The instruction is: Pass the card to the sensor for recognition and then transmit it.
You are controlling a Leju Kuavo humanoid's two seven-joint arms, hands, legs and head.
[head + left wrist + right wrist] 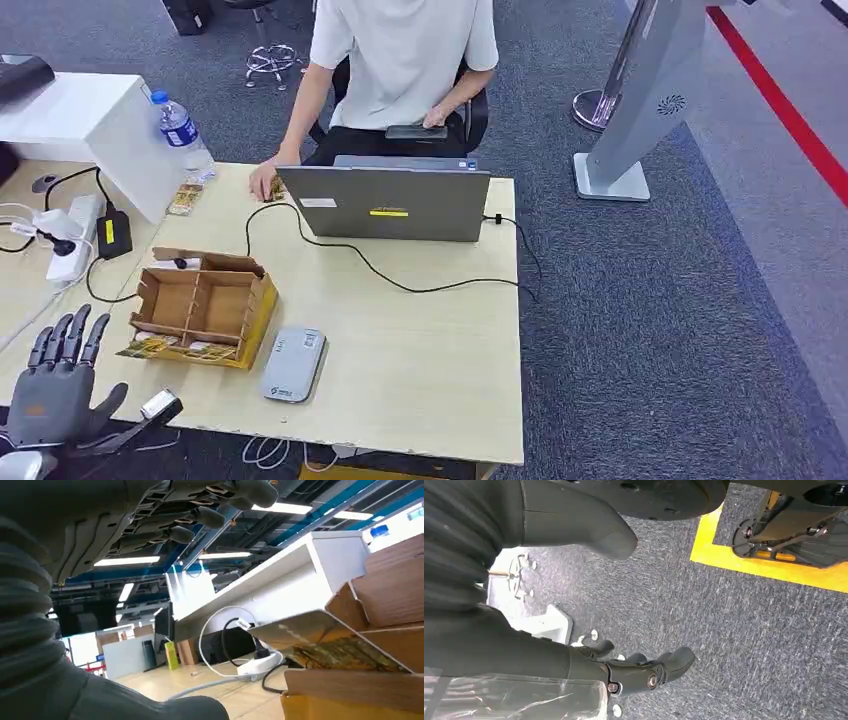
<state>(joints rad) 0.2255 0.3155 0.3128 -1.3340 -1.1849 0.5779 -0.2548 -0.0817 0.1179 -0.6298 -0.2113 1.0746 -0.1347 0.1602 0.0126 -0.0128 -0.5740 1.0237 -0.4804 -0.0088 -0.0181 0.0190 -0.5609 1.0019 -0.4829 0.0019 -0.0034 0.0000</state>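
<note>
Yellow-green printed cards [165,346] lie in the front slots of the brown cardboard compartment box [200,305], on the left part of the light wood table [420,340]; the left wrist view shows one patterned card [345,652] lying flat in the box just ahead of the hand. Grey rounded card sensor [292,364] sits just right of the box, near the table's front edge, apart from it. Left hand [55,385] hovers at the front-left corner, fingers spread wide, holding nothing, close to the box but not touching. Right hand [639,672] hangs over dark grey carpet [734,630], fingers loosely curled with nothing in them, though the view is too turned to be sure how tight.

Behind the box: grey open laptop [385,203] with black cable [400,280] trailing across the table, a person in a white shirt [405,60] seated behind it, one hand beside the laptop. Clear water bottle with blue cap [182,130] stands by a white cabinet [85,120]; white power strip [70,235] and black adapter [113,235] at far left. A small silver-black object [160,405] sticks out from the left wrist, hard to identify.

Table's front right part is bare wood. Grey carpet to the right, a silver stand [640,110], red floor line [780,100]. Left forearm is cut off by the frame.
</note>
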